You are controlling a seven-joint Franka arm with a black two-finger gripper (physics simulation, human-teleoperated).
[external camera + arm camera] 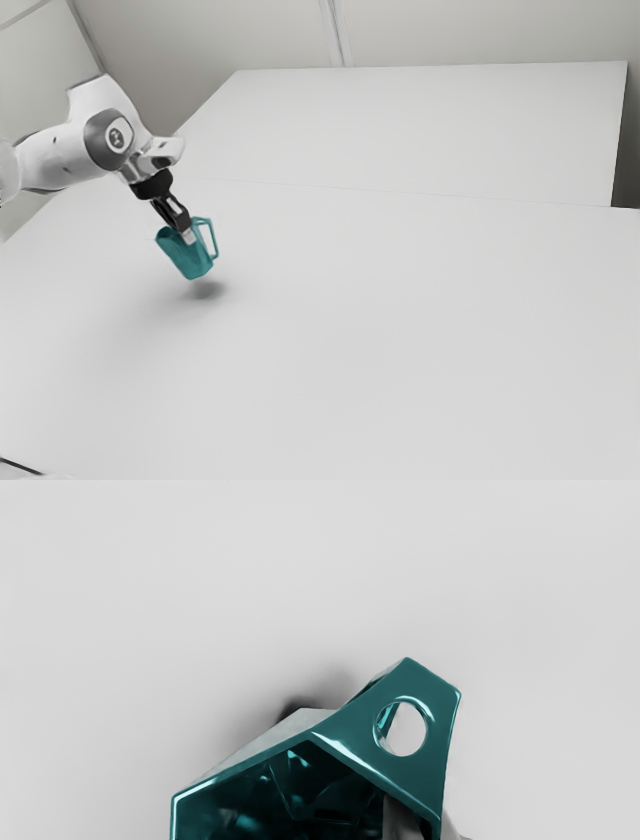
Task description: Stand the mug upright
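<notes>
Mug (192, 259) held aslant by its wall, one jaw inside, one outside.
It hangs at the jaws' tips, mouth leftward, handle (214, 240) rightward in the exterior view, clear of the table (400, 330), presumably for turning room; the arm (65, 157) leans in from that view's left, gripper (187, 235) slanting down rightward.

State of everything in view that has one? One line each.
Gripper: shut on the mug's wall, one finger inside, one outside.
Mug: held clear of the table, tilted, mouth up toward the exterior view's left.
Arm: extended over the table, hand angled down.
</notes>
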